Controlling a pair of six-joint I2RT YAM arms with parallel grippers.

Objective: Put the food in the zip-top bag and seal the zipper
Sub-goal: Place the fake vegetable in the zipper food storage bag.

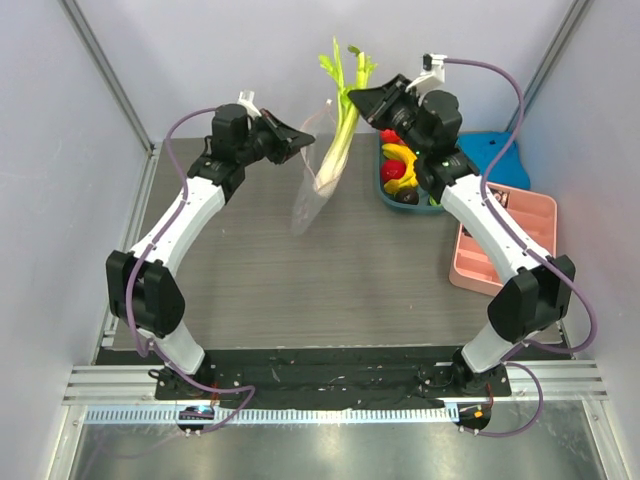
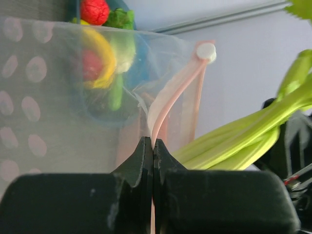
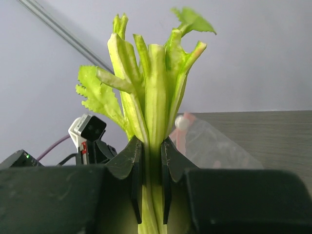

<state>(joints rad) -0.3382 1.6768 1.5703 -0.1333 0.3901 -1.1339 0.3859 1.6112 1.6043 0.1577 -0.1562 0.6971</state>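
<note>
- Left pincer (image 2: 152,144): jaws pressed together on the zipper (image 2: 168,102), a thin pale-pink strip. The strip curves up from the jaws to a small white round tab.
- Zip-top bag (image 1: 312,198): clear crinkly film with pale dots, hanging from that grip above the surface (image 1: 300,290). Its outline is faint from the top view.
- Right pincer (image 3: 151,146): clamped on the celery stalk (image 3: 155,92), which stands upright. The stalk is ribbed and pale green, with frilled leaves at the top.
- The stalk's whitish base overlaps the bag's body in the top view. We cannot tell whether it is inside the mouth.
- Blue container (image 1: 385,195): partly hidden behind the right arm. It holds yellow bananas (image 1: 400,158).
- A red fruit (image 2: 94,10) and a lettuce head (image 2: 121,18) are cut off at the left wrist view's top edge. Other contents are blurred through the film.
- Pink tray (image 1: 500,245): ridged, at the surface's right side.
</note>
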